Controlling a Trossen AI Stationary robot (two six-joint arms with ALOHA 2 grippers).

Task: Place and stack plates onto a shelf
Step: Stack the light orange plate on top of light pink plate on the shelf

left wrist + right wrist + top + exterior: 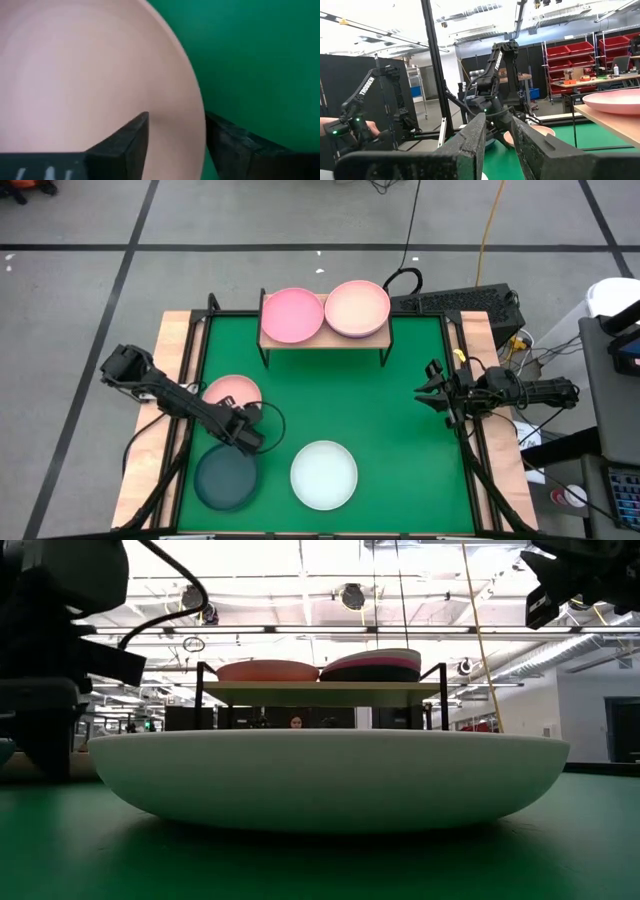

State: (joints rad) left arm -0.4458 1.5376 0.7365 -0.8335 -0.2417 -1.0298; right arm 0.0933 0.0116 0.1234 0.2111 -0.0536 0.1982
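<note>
Your left claw [175, 142] straddles the light pink plate's [231, 392] rim at centre-left of the green mat [400, 430], fingers spread either side. Your right claw [428, 393] waits mid-right, fingers slightly parted, holding nothing. The shelf [323, 340] at top centre carries stacked plates.

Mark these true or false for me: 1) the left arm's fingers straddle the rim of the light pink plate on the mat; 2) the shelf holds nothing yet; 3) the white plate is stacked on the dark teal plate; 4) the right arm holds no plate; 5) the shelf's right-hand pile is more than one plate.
1) True: the left gripper has one finger inside and one outside the rim of the light pink plate.
2) False: the shelf carries plates on both halves.
3) False: the white plate and dark teal plate lie apart on the mat.
4) True: the right gripper is empty.
5) True: the right-hand pile shows several layers.
</note>
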